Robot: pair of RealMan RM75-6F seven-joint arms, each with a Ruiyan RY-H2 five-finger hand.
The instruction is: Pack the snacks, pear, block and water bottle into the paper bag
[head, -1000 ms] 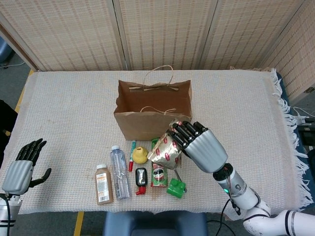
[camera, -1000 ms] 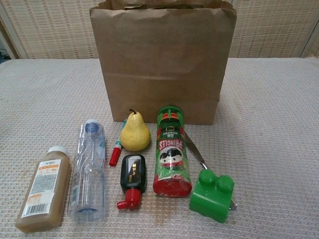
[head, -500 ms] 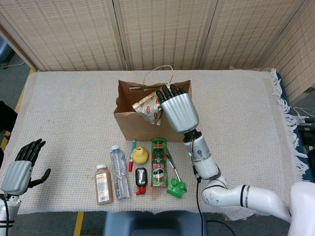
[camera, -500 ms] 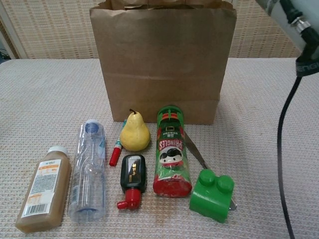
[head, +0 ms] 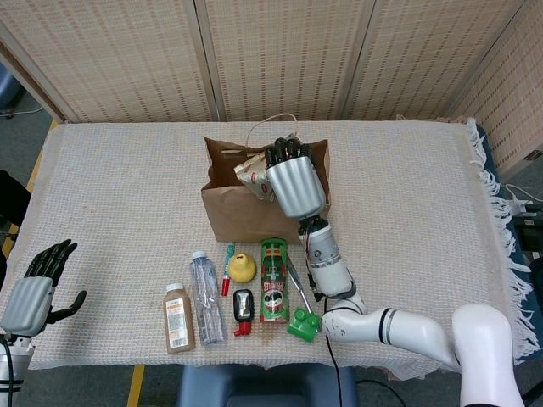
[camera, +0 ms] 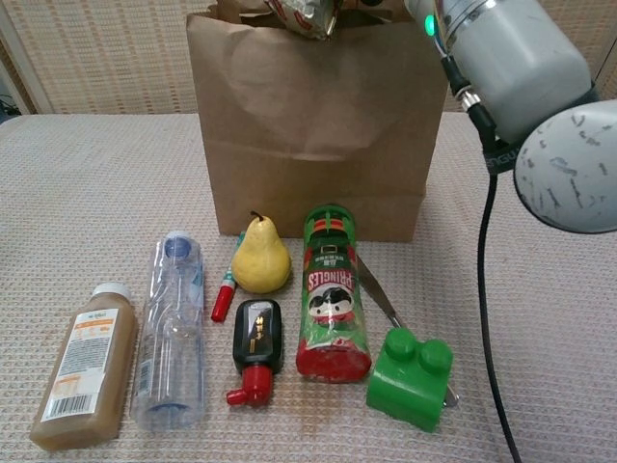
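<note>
My right hand (head: 293, 180) holds a shiny silver and red snack packet (head: 253, 175) just over the mouth of the brown paper bag (head: 246, 217); the packet (camera: 301, 14) shows at the bag's top edge (camera: 308, 116) in the chest view. In front of the bag lie a yellow pear (head: 242, 268) (camera: 260, 257), a green Pringles can (head: 273, 280) (camera: 333, 307), a green block (head: 303, 323) (camera: 412, 378) and a clear water bottle (head: 206, 297) (camera: 172, 328). My left hand (head: 34, 284) hovers open at the table's front left, holding nothing.
A brown juice bottle (camera: 82, 365), a red-capped marker (camera: 226, 285), a small black and red bottle (camera: 254, 347) and a metal utensil (camera: 379, 294) also lie in the front row. Woven screens stand behind the table. A fringed cloth edge (head: 492, 195) runs along the right.
My right hand moved the snack packet from over the Pringles can back and slightly down to the bag's mouth. The bag's front has shifted slightly. The left hand barely moved.
</note>
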